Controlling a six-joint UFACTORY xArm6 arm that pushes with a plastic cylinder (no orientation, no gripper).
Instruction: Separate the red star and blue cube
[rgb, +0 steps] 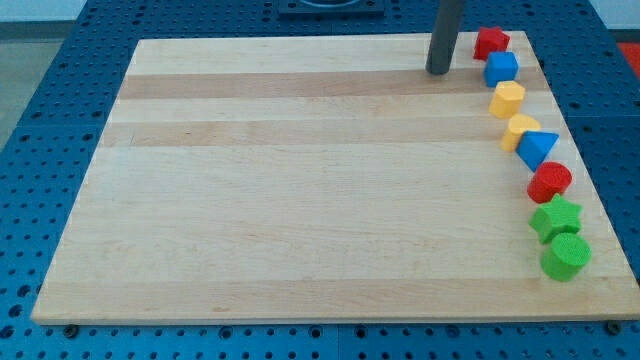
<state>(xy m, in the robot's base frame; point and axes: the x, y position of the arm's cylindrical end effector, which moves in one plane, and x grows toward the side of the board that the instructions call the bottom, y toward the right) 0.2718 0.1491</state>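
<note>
The red star (490, 41) lies at the top right corner of the wooden board (300, 180). The blue cube (501, 68) sits just below it and touches it. My tip (438, 72) is on the board to the left of both blocks, a short gap from the blue cube, touching neither.
Below the blue cube a curved line of blocks runs down the right edge: a yellow block (507, 99), a second yellow block (520, 130), a blue triangle (537, 148), a red cylinder (549, 181), a green star (556, 217) and a green cylinder (565, 256).
</note>
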